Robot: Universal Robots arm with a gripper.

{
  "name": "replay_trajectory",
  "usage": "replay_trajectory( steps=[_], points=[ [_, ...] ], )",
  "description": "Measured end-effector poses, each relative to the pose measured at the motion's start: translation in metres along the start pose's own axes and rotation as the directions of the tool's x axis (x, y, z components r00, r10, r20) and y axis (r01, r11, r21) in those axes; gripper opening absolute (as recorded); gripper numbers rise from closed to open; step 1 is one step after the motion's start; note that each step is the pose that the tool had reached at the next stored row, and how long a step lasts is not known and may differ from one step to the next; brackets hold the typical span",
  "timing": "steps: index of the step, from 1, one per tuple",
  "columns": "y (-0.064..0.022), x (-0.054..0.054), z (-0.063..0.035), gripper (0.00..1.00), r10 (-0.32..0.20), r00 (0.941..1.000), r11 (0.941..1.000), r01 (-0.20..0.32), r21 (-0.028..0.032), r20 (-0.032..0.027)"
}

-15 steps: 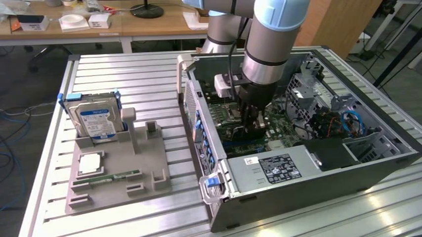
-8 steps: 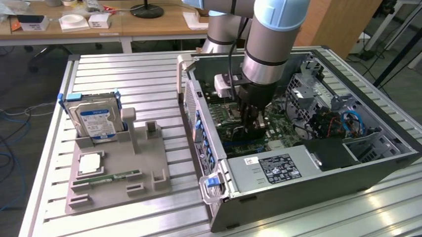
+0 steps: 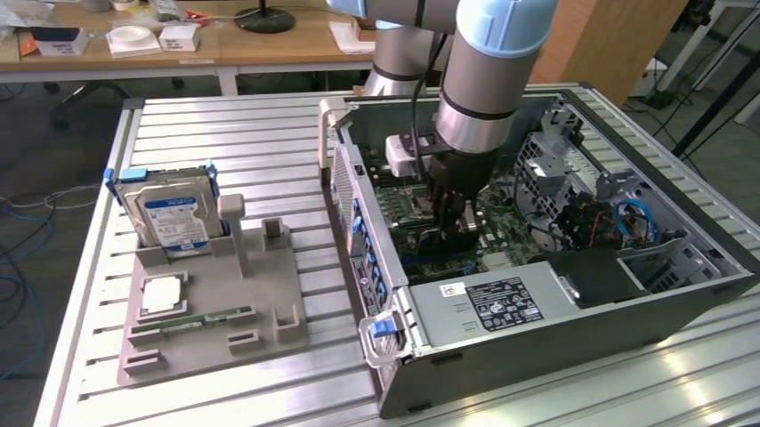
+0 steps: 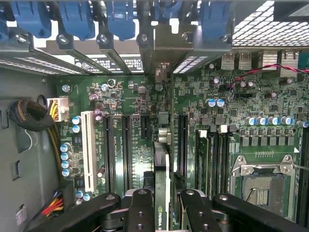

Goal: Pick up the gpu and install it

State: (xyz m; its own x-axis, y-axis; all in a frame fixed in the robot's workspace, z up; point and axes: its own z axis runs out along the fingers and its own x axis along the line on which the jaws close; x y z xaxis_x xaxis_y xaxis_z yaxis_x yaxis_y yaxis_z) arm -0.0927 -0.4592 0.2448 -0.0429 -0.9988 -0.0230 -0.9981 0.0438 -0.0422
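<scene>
The gpu [image 4: 162, 166] shows edge-on in the wrist view, a thin green card with a dark side. It stands upright between my black fingers [image 4: 140, 210]. My gripper [image 4: 161, 212] is shut on it, just above the motherboard [image 4: 130, 96], in the gap between black expansion slots [image 4: 126, 150]. The card's far end points at the metal bracket openings [image 4: 161, 72] in the case's rear wall. I cannot tell whether its lower edge touches a slot. In the exterior view my gripper [image 3: 457, 227] reaches down inside the open computer case [image 3: 665, 311].
A white slot [image 4: 88, 150], RAM slots [image 4: 217, 159] and the CPU socket [image 4: 263, 188] flank the card. The power supply [image 3: 499, 307] sits close by in the case. Outside, a grey fixture [image 3: 214, 334] holds a hard drive [image 3: 173, 218] and a RAM stick [image 3: 196, 320].
</scene>
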Motion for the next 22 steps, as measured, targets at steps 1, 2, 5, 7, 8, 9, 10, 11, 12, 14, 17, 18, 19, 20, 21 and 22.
replay_trajectory(
  steps=[1,2,5,7,8,9,10,11,12,14,17,18,19,20,21,22],
  points=[
    [0.0000,0.000,0.0006,0.26,0.000,1.0000,1.0000,0.000,0.0002,0.0006],
    [0.0002,0.000,0.0008,0.26,0.000,1.0000,1.0000,0.000,0.0002,0.0002],
    [0.0002,0.000,0.0012,0.26,0.000,1.0000,1.0000,0.000,-0.0001,-0.0004],
    [0.0002,0.000,0.0013,0.26,0.000,1.0000,1.0000,0.000,0.0000,-0.0003],
    [0.0002,0.000,0.0013,0.26,0.000,1.0000,1.0000,0.000,-0.0001,-0.0003],
    [0.0002,0.000,0.0013,0.26,0.000,1.0000,1.0000,0.000,-0.0001,-0.0002],
    [0.0003,0.000,0.0013,0.26,0.000,1.0000,1.0000,0.000,-0.0001,-0.0002],
    [0.0002,0.000,0.0013,0.26,0.000,1.0000,1.0000,0.000,-0.0001,-0.0002],
    [0.0003,0.000,0.0013,0.26,0.000,1.0000,1.0000,0.000,0.0000,-0.0002],
    [0.0006,0.000,0.0019,0.27,0.001,1.0000,1.0000,-0.001,0.0003,0.0013],
    [0.0003,0.000,0.0014,0.38,0.000,1.0000,1.0000,0.000,0.0000,0.0000],
    [0.0003,0.000,0.0013,0.45,0.000,1.0000,1.0000,0.000,0.0000,0.0000],
    [0.0003,0.000,0.0001,0.45,0.000,1.0000,1.0000,0.000,-0.0002,-0.0006],
    [0.0001,0.000,-0.0027,0.45,0.000,1.0000,1.0000,0.000,-0.0002,-0.0004],
    [-0.0001,0.000,-0.0070,0.45,0.000,1.0000,1.0000,0.000,0.0000,-0.0001],
    [-0.0003,0.000,-0.0113,0.45,0.000,1.0000,1.0000,0.000,0.0000,-0.0001]
  ],
)
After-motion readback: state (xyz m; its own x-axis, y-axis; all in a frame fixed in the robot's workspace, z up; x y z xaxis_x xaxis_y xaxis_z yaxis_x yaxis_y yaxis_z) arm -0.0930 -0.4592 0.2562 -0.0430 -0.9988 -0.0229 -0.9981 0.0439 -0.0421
